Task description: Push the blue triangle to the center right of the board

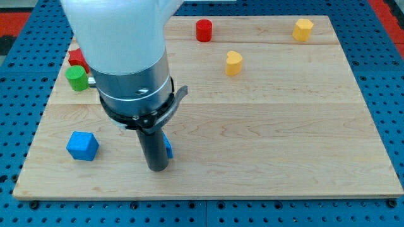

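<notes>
The blue triangle [168,146] is mostly hidden behind my rod; only a small blue edge shows on the rod's right side, at the lower left of the wooden board [265,126]. My tip [156,169] rests on the board just left of and below that blue edge, touching or nearly touching the block. The arm's large white and grey body covers the upper left of the view.
A blue cube [83,145] lies left of my tip. A green cylinder [77,77] and a red block [77,58] sit at the left edge, partly hidden by the arm. A red cylinder [203,30], a yellow heart [233,63] and a yellow block [303,29] lie toward the top.
</notes>
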Tool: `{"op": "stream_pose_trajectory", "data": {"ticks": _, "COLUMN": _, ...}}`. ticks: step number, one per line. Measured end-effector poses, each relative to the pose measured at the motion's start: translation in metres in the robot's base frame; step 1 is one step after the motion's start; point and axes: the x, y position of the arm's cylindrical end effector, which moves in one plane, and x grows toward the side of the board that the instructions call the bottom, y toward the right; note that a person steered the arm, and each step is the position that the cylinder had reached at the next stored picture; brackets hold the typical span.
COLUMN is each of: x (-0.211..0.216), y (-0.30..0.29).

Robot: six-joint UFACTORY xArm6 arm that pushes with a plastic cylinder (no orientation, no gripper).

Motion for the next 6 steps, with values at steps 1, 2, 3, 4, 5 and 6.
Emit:
{"op": "stream_pose_trajectory", "data": {"ticks": 1, "x": -0.017, "y": 0.017}}
{"op": "stream_pose_trajectory", "data": {"ticks": 2, "x": -0.015, "y": 0.006}}
{"op": "stream_pose_trajectory", "data": {"ticks": 3, "x": -0.011, "y": -0.021}}
{"op": "stream_pose_trajectory", "data": {"ticks": 4, "x": -0.040, "y": -0.020}}
{"op": "stream_pose_trajectory", "data": {"ticks": 5, "x": -0.073, "y": 0.046}}
{"op": "stream_pose_trajectory", "data": {"ticks": 6, "x": -0.092, "y": 0.123}}
